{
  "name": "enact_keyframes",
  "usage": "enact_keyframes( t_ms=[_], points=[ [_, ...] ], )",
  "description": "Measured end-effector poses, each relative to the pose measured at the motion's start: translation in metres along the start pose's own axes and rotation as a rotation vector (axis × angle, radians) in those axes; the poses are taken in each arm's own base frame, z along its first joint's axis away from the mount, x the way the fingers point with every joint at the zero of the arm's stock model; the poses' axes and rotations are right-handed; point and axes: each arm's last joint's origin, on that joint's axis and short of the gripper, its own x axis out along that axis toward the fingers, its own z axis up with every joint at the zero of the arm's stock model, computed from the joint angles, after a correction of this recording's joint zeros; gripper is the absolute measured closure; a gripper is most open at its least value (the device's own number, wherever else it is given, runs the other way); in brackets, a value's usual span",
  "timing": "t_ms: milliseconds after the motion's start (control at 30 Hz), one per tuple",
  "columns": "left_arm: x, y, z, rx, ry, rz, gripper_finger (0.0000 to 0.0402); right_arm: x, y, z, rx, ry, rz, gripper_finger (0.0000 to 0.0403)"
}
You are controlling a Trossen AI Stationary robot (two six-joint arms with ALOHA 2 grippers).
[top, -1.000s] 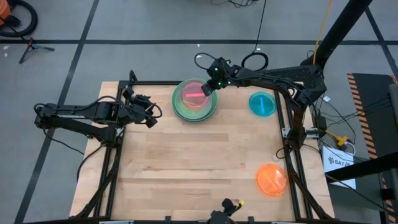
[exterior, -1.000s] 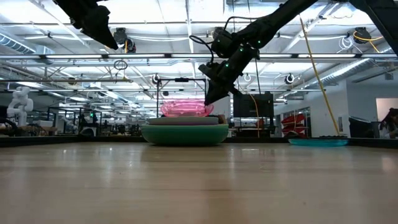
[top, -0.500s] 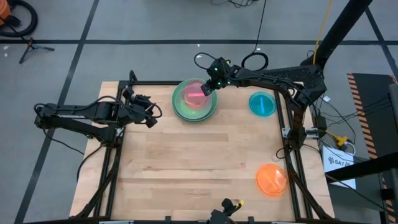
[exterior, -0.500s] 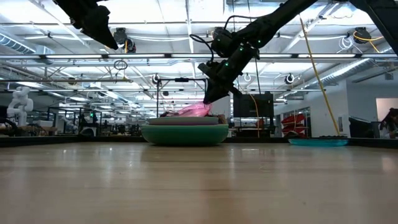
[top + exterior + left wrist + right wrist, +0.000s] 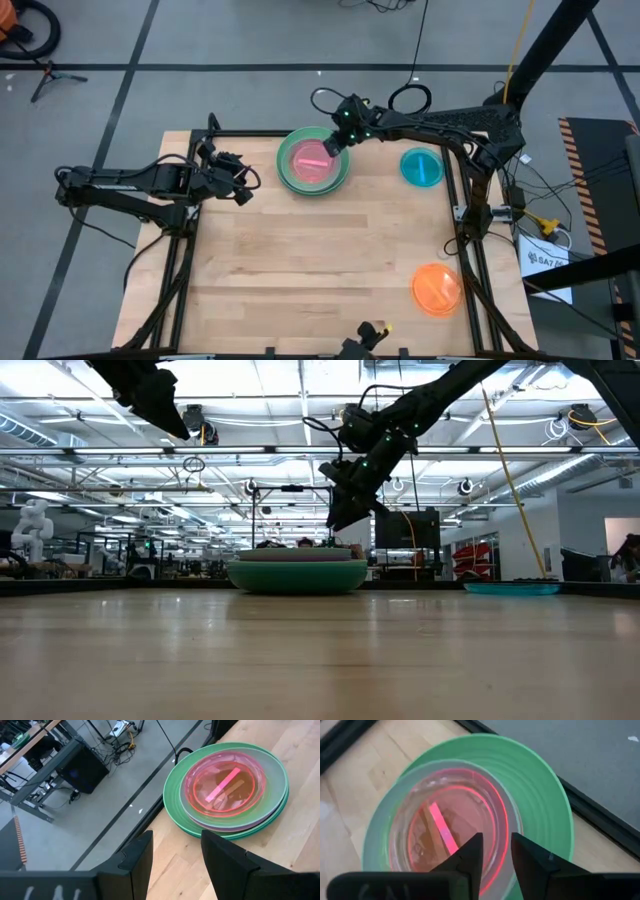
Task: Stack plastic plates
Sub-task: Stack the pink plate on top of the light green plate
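A stack of plastic plates (image 5: 313,163) stands at the table's far middle, a green plate (image 5: 540,795) at the bottom. A small translucent hot pink plate (image 5: 225,787) lies on top, nested inside the larger ones. My right gripper (image 5: 496,840) hovers open just above the stack's far right rim (image 5: 335,520) with nothing between its fingers. My left gripper (image 5: 243,187) waits open in the air over the table's left side, its fingers (image 5: 135,857) pointed toward the stack.
A blue plate (image 5: 421,167) lies flat at the far right, also seen in the low view (image 5: 512,588). An orange plate (image 5: 437,288) lies at the near right. Black frame rails (image 5: 455,200) border the table. Bare wood spreads across the middle and near left.
My right gripper has let go of the hot pink plate, staying in place above the stack. The plate was held level above the stack, then tipped with its left side down, and now lies flat on top of the stack.
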Motion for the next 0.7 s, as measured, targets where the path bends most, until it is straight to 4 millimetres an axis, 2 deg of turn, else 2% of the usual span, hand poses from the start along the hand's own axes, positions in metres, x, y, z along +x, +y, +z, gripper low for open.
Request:
enact_keyframes(
  t_ms=[267,467,700],
  points=[
    [0.0,0.0,0.0,-0.009,0.003,0.001,0.0229,-0.011,-0.003,-0.011,-0.034,0.131,-0.04,0.0298],
    [0.0,0.0,0.0,-0.01,0.002,0.0,0.0229,-0.015,0.002,-0.01,-0.077,0.111,-0.033,0.0298],
    [0.0,0.0,0.0,-0.008,-0.002,-0.001,0.0229,0.026,0.037,-0.016,-0.181,-0.004,0.06,0.0298]
  ],
)
